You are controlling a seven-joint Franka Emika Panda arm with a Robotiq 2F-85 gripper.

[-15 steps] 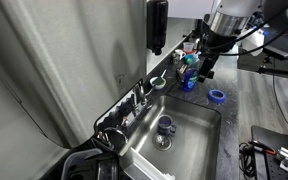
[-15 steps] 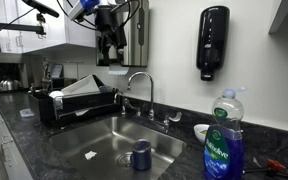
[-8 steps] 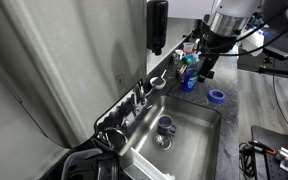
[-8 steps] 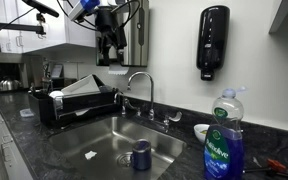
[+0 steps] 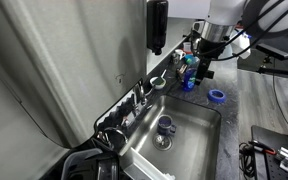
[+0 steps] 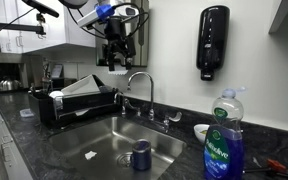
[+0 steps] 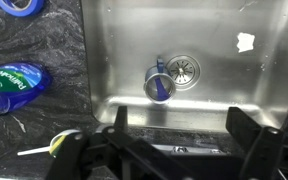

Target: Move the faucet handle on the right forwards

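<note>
The faucet handle [image 6: 171, 117] is a small chrome lever on the counter behind the steel sink [image 6: 99, 133], to the right of the curved spout [image 6: 139, 80]. The matching handle sits to the left of the spout. In an exterior view the faucet [image 5: 141, 93] is small and its handles blur together. My gripper [image 6: 116, 62] hangs open and empty, high above the sink's left side, apart from the faucet. It also shows over the counter's far end [image 5: 204, 68]. In the wrist view the fingers [image 7: 181, 130] stand wide apart over the basin; no handle is clear there.
A blue cup [image 6: 141, 155] stands by the drain [image 7: 181, 70]. A black dish rack [image 6: 79, 100] is left of the sink. A blue soap bottle [image 6: 224, 140], a white bowl [image 6: 201, 131], a blue tape roll [image 5: 216, 96] and a wall dispenser [image 6: 212, 42] are nearby.
The gripper has shifted a little toward the faucet and the wall, still open. Nothing else has moved.
</note>
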